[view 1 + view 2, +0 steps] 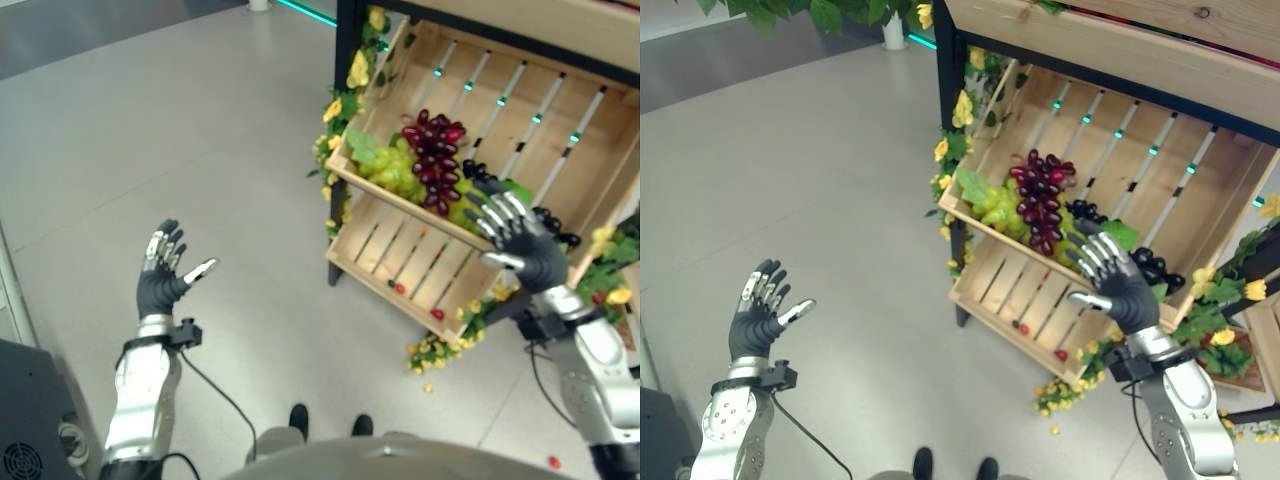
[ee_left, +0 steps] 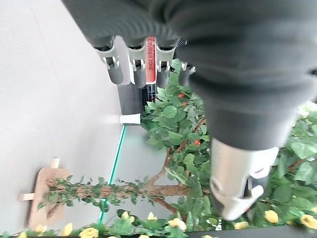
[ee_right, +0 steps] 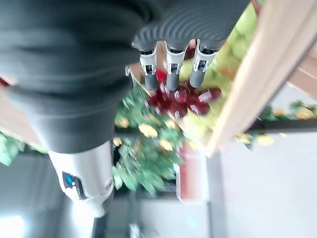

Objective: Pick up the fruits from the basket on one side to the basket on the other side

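A tilted wooden crate [image 1: 520, 110] on the stand holds a bunch of dark red grapes [image 1: 435, 155], green grapes [image 1: 392, 172] beside it and black grapes [image 1: 1152, 262] at its lower right corner. My right hand [image 1: 522, 240] hovers open over the crate's front edge, its fingers spread just right of the red grapes [image 3: 179, 97] and holding nothing. My left hand [image 1: 165, 272] is raised open over the bare floor, far to the left of the stand, its fingers [image 2: 138, 69] straight and empty.
A lower wooden crate [image 1: 400, 262] sits under the upper one with small red fruits [image 1: 437, 314] in it. Yellow flowers and leaves [image 1: 345, 95] trim the black stand post. A grey box [image 1: 35, 420] stands at the lower left. Leafy plants [image 2: 183, 148] rise beyond my left hand.
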